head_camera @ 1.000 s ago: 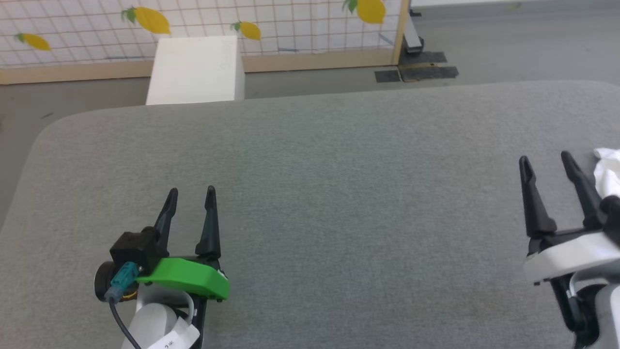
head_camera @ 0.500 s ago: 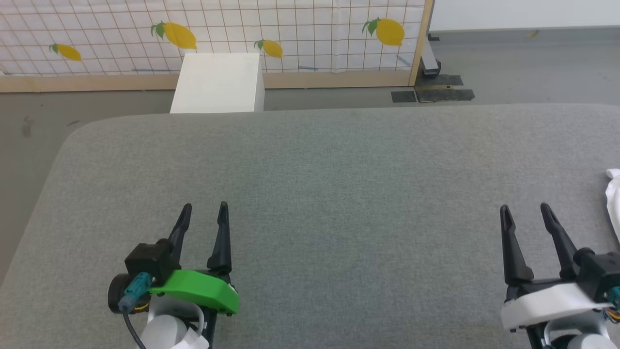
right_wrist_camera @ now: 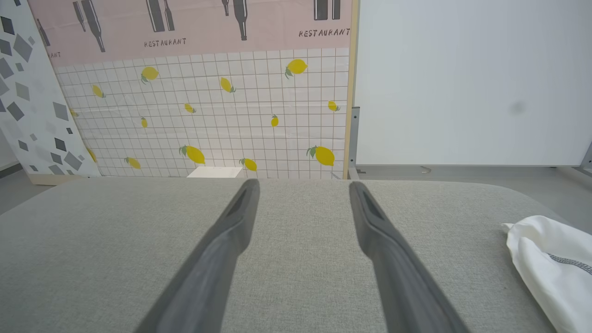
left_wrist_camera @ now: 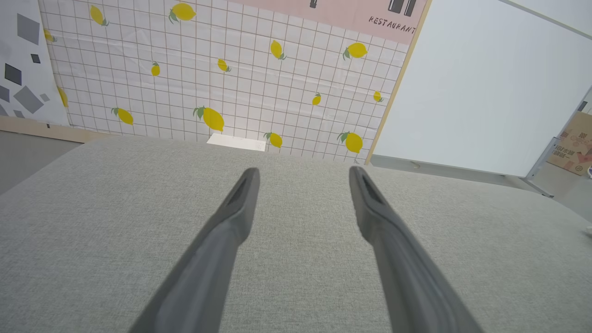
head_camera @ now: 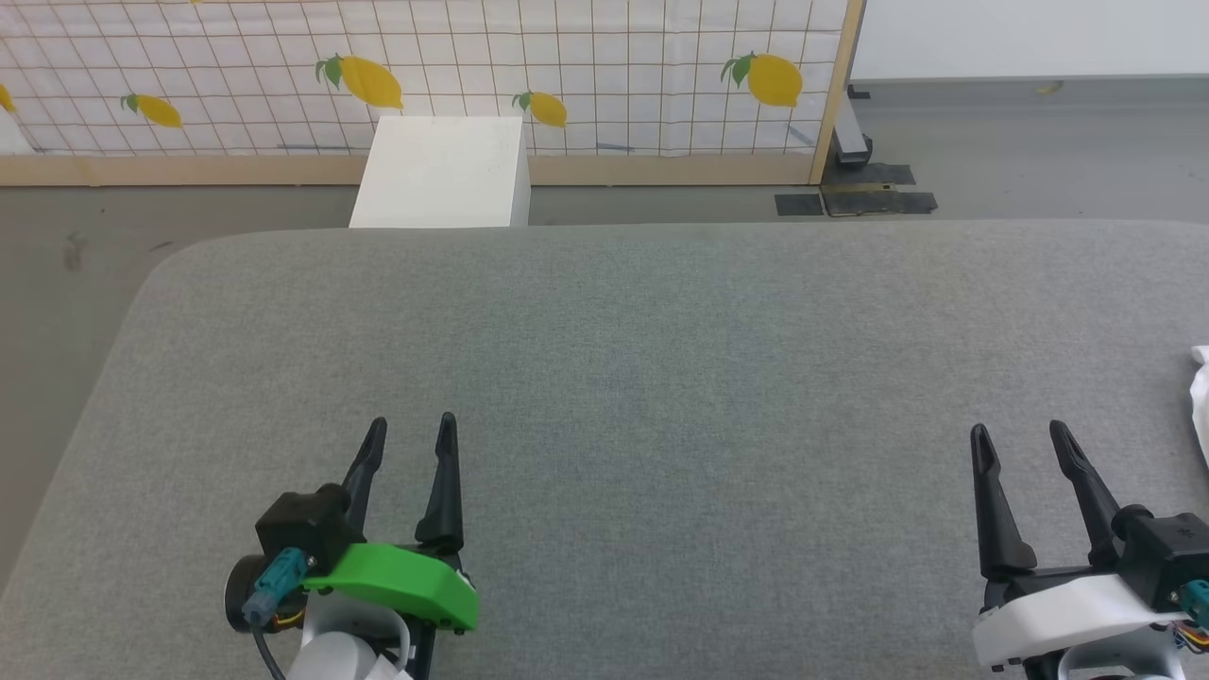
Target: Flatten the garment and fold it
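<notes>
The garment (right_wrist_camera: 550, 268) is a bunched white shirt with a dark zigzag seam, lying on the grey padded table at the right edge of the right wrist view. A sliver of the garment (head_camera: 1201, 397) also peeks in at the head view's right border. My right gripper (head_camera: 1020, 436) stands open over bare table, a little left of and nearer than the cloth, touching nothing. My left gripper (head_camera: 411, 425) is open too, empty, held well above the table at its near left. In the wrist views each pair of fingers, left (left_wrist_camera: 303, 172) and right (right_wrist_camera: 303, 185), is spread with only table between.
The grey table (head_camera: 623, 359) has rounded far corners and spreads wide between the grippers. Beyond its far edge stand a white box (head_camera: 442, 172) on the floor and a lemon-print partition (head_camera: 567, 66) with a wooden frame. Dark floor plates (head_camera: 855, 200) lie at the back right.
The head camera has tilted and turned, so the whole scene has shifted down and the garment slid toward the right border. Both grippers stay open and empty.
</notes>
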